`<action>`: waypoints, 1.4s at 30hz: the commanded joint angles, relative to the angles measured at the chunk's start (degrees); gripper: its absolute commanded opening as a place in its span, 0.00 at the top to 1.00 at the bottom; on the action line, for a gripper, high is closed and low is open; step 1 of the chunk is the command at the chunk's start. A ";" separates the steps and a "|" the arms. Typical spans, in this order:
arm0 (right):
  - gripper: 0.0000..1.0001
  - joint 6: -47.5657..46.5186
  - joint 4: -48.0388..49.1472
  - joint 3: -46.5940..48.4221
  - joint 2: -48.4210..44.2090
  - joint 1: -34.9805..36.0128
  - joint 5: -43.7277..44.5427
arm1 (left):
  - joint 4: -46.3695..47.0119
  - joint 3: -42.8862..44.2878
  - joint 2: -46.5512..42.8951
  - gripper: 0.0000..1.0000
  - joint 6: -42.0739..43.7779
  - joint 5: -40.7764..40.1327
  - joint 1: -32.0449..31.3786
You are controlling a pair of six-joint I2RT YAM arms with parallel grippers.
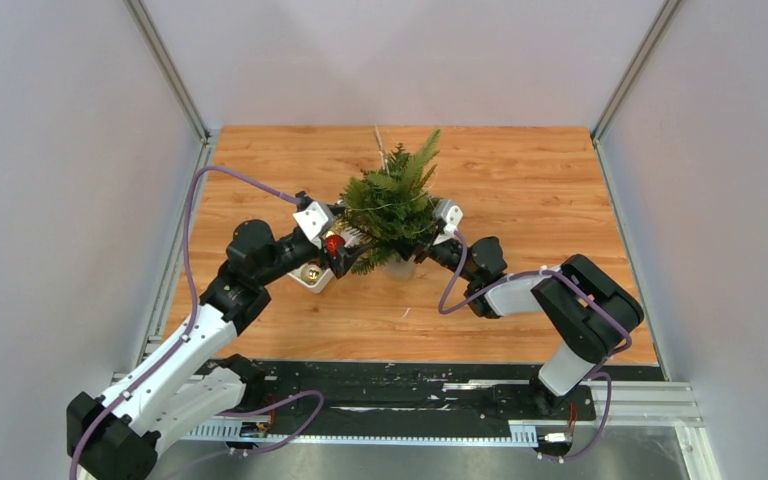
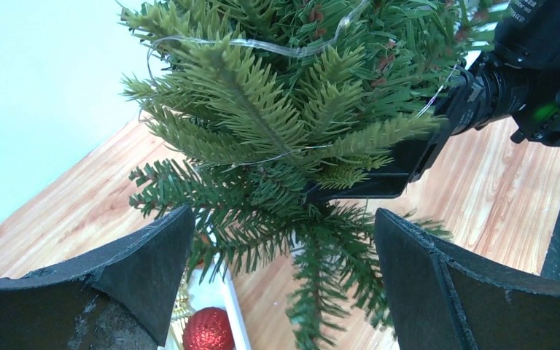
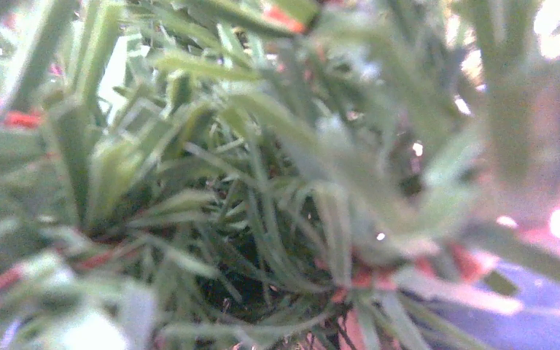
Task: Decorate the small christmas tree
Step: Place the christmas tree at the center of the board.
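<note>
The small christmas tree (image 1: 394, 203) stands mid-table on a clear round base (image 1: 400, 268). In the left wrist view its branches (image 2: 262, 124) fill the upper frame, with a thin clear wire strand (image 2: 292, 49) draped over them. My left gripper (image 1: 348, 248) is at the tree's lower left side. Its jaws (image 2: 284, 216) are open, with only low branch tips between them. My right gripper (image 1: 423, 238) is pushed into the tree from the right. One black finger (image 2: 401, 166) shows among the branches. The right wrist view shows only blurred needles (image 3: 262, 189), so its jaws are hidden.
A white tray (image 1: 300, 281) lies left of the tree base, under my left gripper. It holds a red glitter bauble (image 2: 208, 329) and a gold ornament (image 1: 311, 271). Grey walls close in the wooden table (image 1: 520, 180) on three sides.
</note>
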 commanded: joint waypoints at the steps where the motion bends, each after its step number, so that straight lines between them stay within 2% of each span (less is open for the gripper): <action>1: 1.00 -1.66 6.31 -0.63 -2.13 -0.52 -0.65 | 2.74 0.87 -0.70 0.00 0.47 0.17 0.57; 9: 1.00 -5.73 3.67 0.63 -4.67 -10.01 1.98 | 2.72 0.53 -1.56 0.00 0.38 -0.04 1.44; 15: 1.00 -3.00 6.10 6.53 0.76 -16.99 1.35 | 2.14 0.37 -1.92 0.00 0.75 0.26 2.03; 20: 1.00 1.15 9.55 9.88 6.55 -18.55 0.88 | 1.43 0.51 -2.22 0.00 1.16 0.35 2.70; 25: 0.99 1.25 10.09 8.07 7.54 -18.46 0.83 | 1.24 0.48 -2.32 0.00 1.30 0.55 3.34; 27: 0.89 1.02 9.24 7.24 7.08 -18.44 0.43 | 1.56 0.40 -2.10 0.00 1.29 0.73 3.44; 31: 0.48 1.60 8.97 4.47 4.33 -18.51 2.31 | 2.37 0.45 -1.58 0.00 1.15 1.22 3.51; 33: 0.38 1.65 8.53 3.44 2.39 -18.52 3.84 | 2.47 0.42 -1.42 0.00 1.11 1.50 3.50; 42: 0.23 2.77 -0.44 2.17 -4.92 -18.56 6.61 | 2.53 -0.05 -1.88 0.00 1.37 1.86 3.50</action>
